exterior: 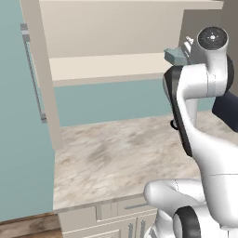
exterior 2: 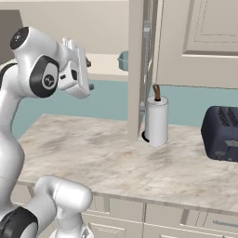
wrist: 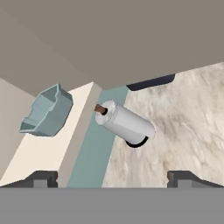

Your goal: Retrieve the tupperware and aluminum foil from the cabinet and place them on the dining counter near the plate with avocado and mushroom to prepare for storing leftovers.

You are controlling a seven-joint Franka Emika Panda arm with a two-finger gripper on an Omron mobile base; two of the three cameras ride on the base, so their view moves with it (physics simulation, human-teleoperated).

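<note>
The pale blue-grey tupperware [exterior: 175,56] sits at the right end of the lower shelf of the open cabinet [exterior: 107,67]; from the other side the tupperware [exterior 2: 123,60] shows beside the cabinet's side panel. My gripper [exterior 2: 89,73] hangs in front of the shelf, a short way left of the container and apart from it. In the hand view the gripper [wrist: 112,179] is open with nothing between its fingertips [wrist: 41,178], and the tupperware [wrist: 46,111] lies ahead at the left. The aluminum foil, the plate and the dining counter are out of view.
A white paper towel roll [exterior 2: 156,122] stands on the marble kitchen counter [exterior 2: 107,158] under the cabinet's right edge. A dark toaster [exterior 2: 222,133] sits further right. A tall teal door [exterior: 39,69] with its bar handle stands at the left.
</note>
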